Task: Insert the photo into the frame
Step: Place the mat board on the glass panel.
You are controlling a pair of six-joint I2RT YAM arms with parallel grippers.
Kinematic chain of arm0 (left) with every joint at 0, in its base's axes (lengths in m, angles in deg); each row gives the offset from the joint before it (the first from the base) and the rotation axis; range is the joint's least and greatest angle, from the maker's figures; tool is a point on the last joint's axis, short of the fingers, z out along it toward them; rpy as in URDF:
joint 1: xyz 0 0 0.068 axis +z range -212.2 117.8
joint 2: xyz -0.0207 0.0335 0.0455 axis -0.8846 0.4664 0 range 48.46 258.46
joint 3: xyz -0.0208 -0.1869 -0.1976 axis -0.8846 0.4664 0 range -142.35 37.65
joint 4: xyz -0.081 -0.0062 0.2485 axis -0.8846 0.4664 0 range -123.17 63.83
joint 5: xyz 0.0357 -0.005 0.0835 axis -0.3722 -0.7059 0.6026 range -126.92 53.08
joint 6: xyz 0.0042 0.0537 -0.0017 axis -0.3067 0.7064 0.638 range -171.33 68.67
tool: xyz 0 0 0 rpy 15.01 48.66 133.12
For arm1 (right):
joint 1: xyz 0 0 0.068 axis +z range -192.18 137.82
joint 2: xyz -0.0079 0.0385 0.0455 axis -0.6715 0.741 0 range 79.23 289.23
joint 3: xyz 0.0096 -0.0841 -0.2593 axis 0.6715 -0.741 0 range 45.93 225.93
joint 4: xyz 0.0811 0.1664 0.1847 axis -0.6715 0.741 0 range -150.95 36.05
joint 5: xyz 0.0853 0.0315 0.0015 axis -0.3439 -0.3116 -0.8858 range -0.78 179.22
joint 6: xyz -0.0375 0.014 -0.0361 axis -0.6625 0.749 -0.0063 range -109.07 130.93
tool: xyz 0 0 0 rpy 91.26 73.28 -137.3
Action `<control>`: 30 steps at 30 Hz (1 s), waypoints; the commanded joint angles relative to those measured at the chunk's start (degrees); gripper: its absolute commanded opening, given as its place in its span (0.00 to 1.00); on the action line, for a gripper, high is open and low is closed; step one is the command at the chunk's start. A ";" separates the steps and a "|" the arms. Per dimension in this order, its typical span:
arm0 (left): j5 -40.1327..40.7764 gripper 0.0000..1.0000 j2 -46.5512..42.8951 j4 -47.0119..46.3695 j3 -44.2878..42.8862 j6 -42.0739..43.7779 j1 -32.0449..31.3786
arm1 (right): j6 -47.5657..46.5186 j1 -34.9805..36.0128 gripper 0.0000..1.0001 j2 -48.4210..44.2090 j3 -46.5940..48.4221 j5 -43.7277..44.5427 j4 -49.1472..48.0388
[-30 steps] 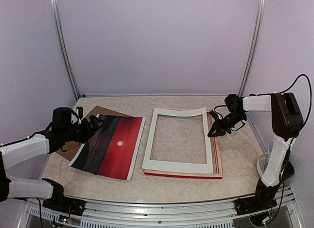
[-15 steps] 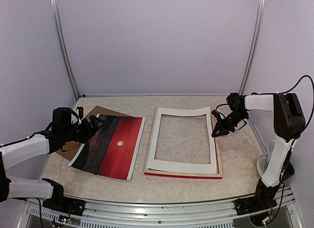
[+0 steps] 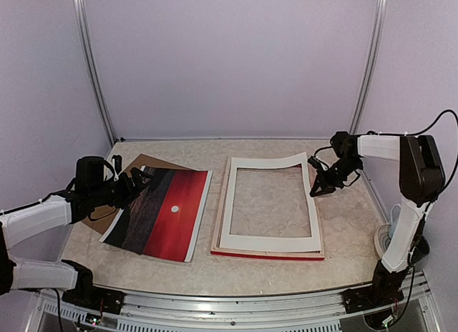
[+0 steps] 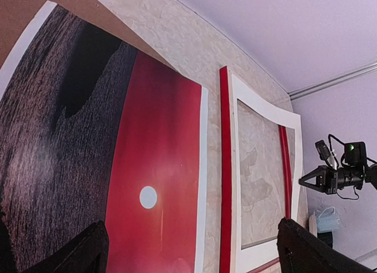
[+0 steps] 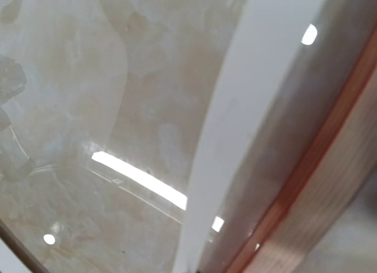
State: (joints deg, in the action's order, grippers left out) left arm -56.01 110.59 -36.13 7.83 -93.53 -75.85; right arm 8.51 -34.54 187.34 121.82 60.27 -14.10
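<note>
The frame (image 3: pixel 268 255) lay red face down at centre right of the table (image 3: pixel 343 225) and had not moved over the last second. Only its red lower edge and pale sides showed in the top view.

On it, the mat (image 3: pixel 268 242) had changed. It had slid toward the right of the picture, so it sat squarer over the frame, and its upper right corner had risen into a curl off the frame. The mat was probably being lined up with the frame.

The photo (image 3: pixel 168 210) stayed at centre left, picture side up, partly over the brown board (image 3: pixel 143 162), well apart from the frame. It was therefore not yet in place, and that step seemed to wait on the mat.

The right gripper (image 3: pixel 315 189) had drawn up and to the right, jaws clenched at the mat's right edge. Since the mat followed it, it was most likely pinching that edge. Its wrist view showed the white strip, very close.

The left gripper (image 3: pixel 132 183) hovered unmoved over the photo's upper left with jaws spread wide, holding nothing.
</note>
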 commanded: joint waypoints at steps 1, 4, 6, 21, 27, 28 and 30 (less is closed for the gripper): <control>-0.32 0.98 -0.46 0.35 -1.17 0.20 -0.66 | -2.21 -0.70 0.00 1.43 2.88 0.52 1.90; -0.22 0.98 -0.39 0.22 -1.24 -0.07 -1.09 | -2.68 -0.70 0.00 1.88 3.12 -0.27 2.06; -0.08 0.98 -0.40 0.30 -1.16 -0.01 -1.35 | -2.60 -0.57 0.00 2.10 2.61 -1.42 1.75; 0.20 0.98 -0.21 -0.30 -0.52 -0.49 -1.98 | -3.11 2.50 0.00 1.32 1.23 -3.77 1.22; 0.37 0.98 -0.68 -0.26 -0.20 -0.84 -2.00 | -2.86 3.26 0.00 0.95 1.49 -2.43 1.76; 0.48 0.98 -0.80 -0.29 -0.11 -0.86 -2.07 | -2.86 3.26 0.00 0.51 1.37 -2.23 1.82; 0.47 0.98 -1.01 -0.20 -0.07 -0.84 -2.11 | -2.86 3.26 0.00 -0.23 1.09 -2.21 1.77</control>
State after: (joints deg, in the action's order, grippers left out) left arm -55.95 110.59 -36.15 7.83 -94.01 -77.47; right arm 6.06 -31.79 188.59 123.59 57.98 -13.46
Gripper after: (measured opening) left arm 0.980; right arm 0.003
